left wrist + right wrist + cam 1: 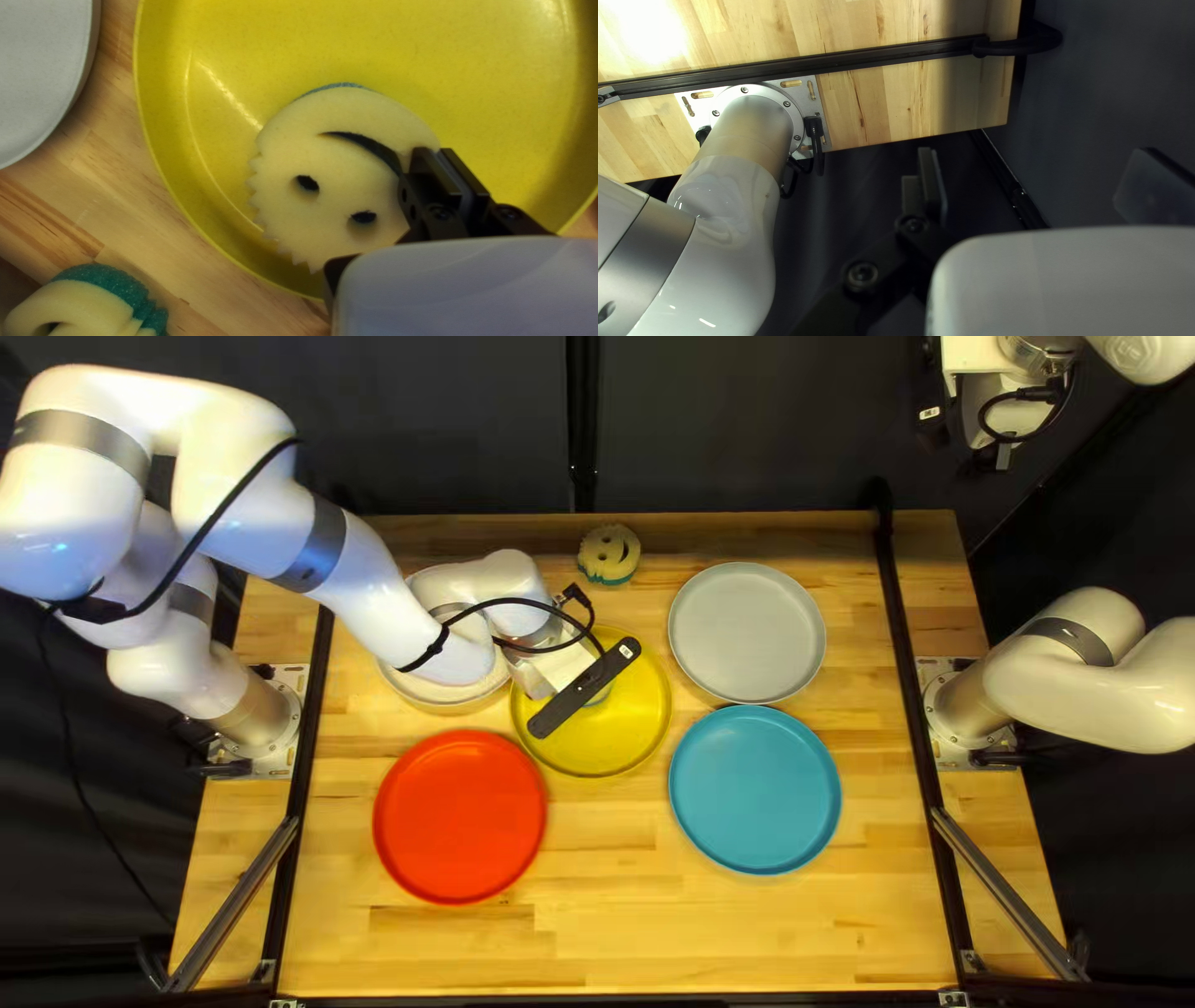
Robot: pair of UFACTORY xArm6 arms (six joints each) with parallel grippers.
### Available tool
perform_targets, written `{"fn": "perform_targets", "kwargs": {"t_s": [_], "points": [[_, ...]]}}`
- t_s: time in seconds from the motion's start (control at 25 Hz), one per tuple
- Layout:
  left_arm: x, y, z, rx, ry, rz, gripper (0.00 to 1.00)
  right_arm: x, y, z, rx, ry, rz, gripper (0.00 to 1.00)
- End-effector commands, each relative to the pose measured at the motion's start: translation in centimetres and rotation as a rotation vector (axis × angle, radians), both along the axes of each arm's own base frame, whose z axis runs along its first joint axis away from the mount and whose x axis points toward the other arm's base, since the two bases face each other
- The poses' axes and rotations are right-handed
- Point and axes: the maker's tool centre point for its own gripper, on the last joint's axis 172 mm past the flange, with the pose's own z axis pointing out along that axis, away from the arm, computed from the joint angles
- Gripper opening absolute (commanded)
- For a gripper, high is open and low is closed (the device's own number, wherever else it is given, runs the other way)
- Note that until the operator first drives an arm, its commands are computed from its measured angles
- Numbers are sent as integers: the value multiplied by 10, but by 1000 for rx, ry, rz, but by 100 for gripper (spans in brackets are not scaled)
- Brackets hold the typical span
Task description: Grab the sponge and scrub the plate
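Over the yellow plate (212, 37), left gripper (433, 153) pinches the sponge (336, 168) by its edge, within the rim. Pickup looks done; how much scrubbing remains, can't tell. Right gripper (1037, 158) spread wide, beyond the worktop (915, 99).

no legible text, label, brand, number or sign is found on any surface visible in the views.
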Motion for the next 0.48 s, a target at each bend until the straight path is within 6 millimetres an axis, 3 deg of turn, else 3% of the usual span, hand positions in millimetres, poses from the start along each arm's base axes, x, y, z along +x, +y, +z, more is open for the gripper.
{"fn": "perform_targets", "kwargs": {"t_s": [0.04,0.36,0.48], "points": [[13,-16,2,7,-9,-22,0,0,0,0,0,0,0,100],[33,-48,6,24,-34,-66,0,0,0,0,0,0,0,100],[31,-38,4,26,-32,-68,0,0,0,0,0,0,0,100]]}}
